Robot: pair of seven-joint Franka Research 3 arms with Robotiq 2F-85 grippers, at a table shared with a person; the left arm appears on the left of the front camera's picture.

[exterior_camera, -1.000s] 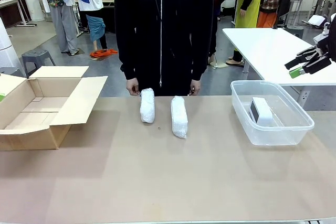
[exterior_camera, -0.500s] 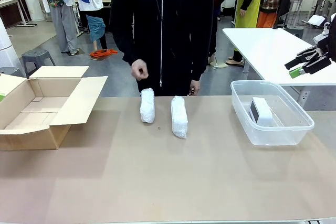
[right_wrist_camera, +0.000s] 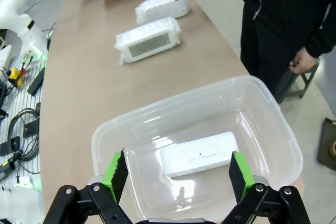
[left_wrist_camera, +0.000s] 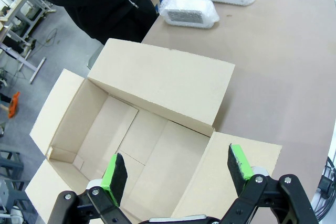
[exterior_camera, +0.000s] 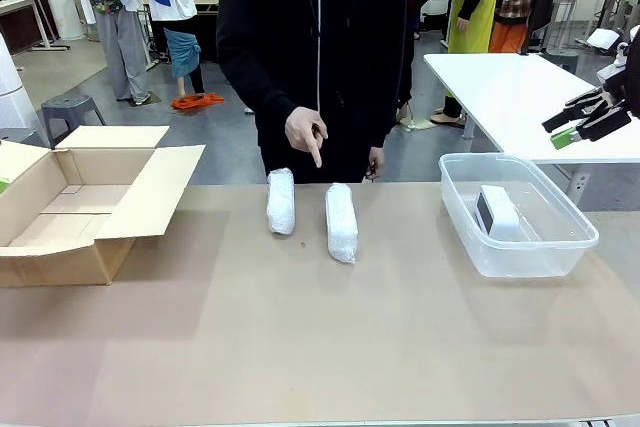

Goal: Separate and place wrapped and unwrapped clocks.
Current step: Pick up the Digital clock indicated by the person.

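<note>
Over on the left, the left gripper (left_wrist_camera: 176,170) hangs above an open cardboard box (left_wrist_camera: 157,77), its green-padded fingers spread wide and holding nothing. The box's bare floor lies straight below the fingertips, and the nearest flap lies just ahead of them. Well beyond the box, farther along the brown table (exterior_camera: 320,347), two wrapped clocks lie side by side but apart. The left wrapped clock (exterior_camera: 281,201) lies closer to this gripper than the right wrapped clock (exterior_camera: 341,222) does, and both are far out of its reach. A person in black stands at the far edge, and the person's hand (exterior_camera: 306,133) points one finger down over the bundles. Further right, a clear plastic tub (exterior_camera: 500,259) holds the bare clock (exterior_camera: 500,213), white with a dark face. The right gripper (right_wrist_camera: 177,167) hovers high above that tub, jaws fully apart and empty. The bare clock sits directly beneath it, between the lines of its two fingers, with both bundles well ahead.
</note>
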